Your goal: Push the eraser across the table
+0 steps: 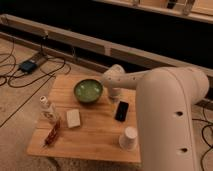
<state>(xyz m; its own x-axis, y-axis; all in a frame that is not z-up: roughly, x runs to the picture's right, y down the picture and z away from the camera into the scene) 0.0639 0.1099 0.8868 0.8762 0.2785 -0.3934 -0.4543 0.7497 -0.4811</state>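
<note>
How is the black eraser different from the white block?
The eraser is black and long; the white block is pale and squarer. The eraser lies nearer the paper cup; the white block lies by the bottle. Both lie flat on the table. The pincer hangs just beyond the eraser, beside the green bowl.

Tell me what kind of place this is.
Probably a robot test space, not a home: a cabled power brick lies on the floor, a low wooden table holds staged odds like a green bowl and black eraser, and the tool hangs beside the bowl.
</note>
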